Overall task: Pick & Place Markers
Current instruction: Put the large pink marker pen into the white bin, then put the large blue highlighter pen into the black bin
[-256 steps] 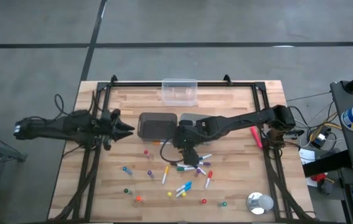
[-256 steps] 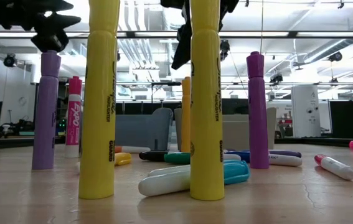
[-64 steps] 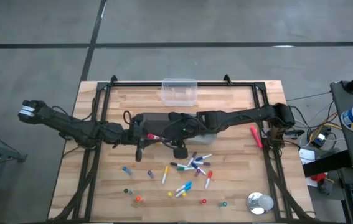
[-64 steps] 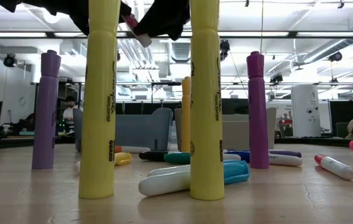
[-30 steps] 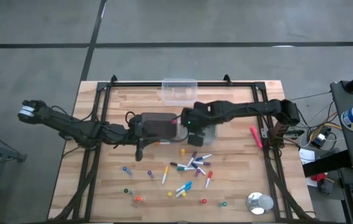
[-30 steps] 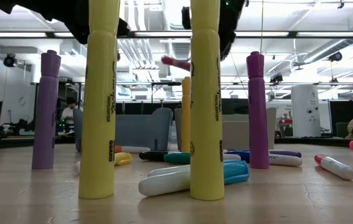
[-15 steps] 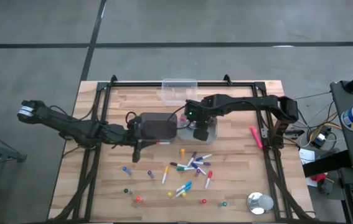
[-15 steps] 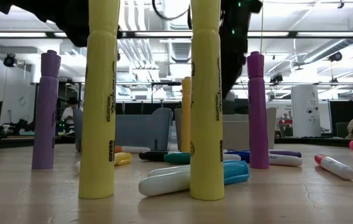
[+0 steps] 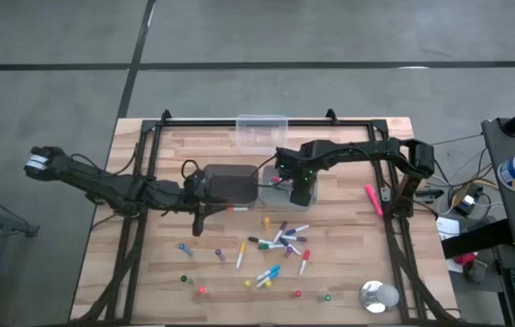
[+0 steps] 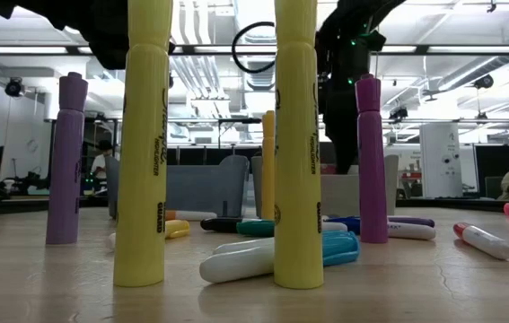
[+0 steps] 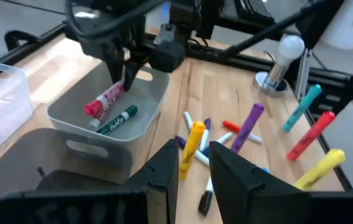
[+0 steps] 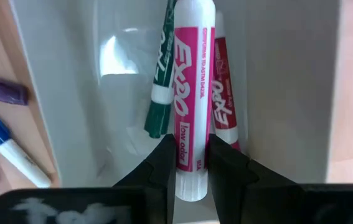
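My right gripper [image 9: 296,186] points down over the light grey bin [image 9: 280,173], shut on a pink-labelled marker [image 12: 192,93]. A green marker [image 12: 159,93] and a red-labelled marker [image 12: 223,99] lie on the bin's floor. My left gripper [image 9: 204,211] stands open with nothing between its fingers [image 11: 193,163], beside the dark bin [image 9: 230,182]. More markers [image 9: 275,245] lie loose on the table nearer the front edge. Some stand upright on their ends, such as the yellow ones [image 10: 146,152] in the low view. My right gripper pinches the pink-labelled marker's white barrel near its upper end [image 12: 192,177] between its two fingers. The fingers come from above, pointing down, and lie along the marker. The marker hangs below them, its lower end inside the light grey bin [image 11: 104,99]; whether it touches the floor I cannot tell.
A clear container [image 9: 262,133] stands at the far edge. A silver stand with a white ball top sits at the near right corner. One pink marker [image 9: 372,200] lies alone at the right. A black frame [image 9: 148,136] runs round the table.
My right gripper has moved toward the table's right edge and down into the light grey bin with the pink-labelled marker. The marker, held high and about level a second ago, now points down into the bin.
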`<action>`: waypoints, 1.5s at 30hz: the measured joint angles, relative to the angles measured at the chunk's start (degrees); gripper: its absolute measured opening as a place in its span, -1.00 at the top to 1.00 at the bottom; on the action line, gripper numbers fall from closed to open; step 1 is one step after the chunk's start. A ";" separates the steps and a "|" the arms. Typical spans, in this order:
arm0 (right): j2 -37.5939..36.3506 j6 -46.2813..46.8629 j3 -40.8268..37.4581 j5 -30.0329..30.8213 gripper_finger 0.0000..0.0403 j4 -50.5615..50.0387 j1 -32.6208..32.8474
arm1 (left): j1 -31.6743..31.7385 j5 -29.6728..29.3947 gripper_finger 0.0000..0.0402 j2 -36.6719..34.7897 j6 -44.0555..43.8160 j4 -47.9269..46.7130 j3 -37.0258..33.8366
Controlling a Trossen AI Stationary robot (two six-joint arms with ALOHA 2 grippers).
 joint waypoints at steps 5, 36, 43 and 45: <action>0.00 0.43 -0.93 0.02 0.59 1.58 0.02 | 0.00 -1.78 0.59 0.00 -1.34 0.11 0.00; -0.39 1.55 5.36 1.77 0.08 5.71 1.88 | -0.41 16.35 0.59 -4.86 -7.49 -33.50 6.73; -0.39 1.57 5.36 1.77 0.09 5.91 1.99 | -3.83 19.32 0.59 -4.83 -10.93 -34.67 6.64; -0.46 1.07 5.36 1.75 0.10 6.11 2.29 | -4.86 18.19 0.59 -4.83 -10.94 -33.15 6.64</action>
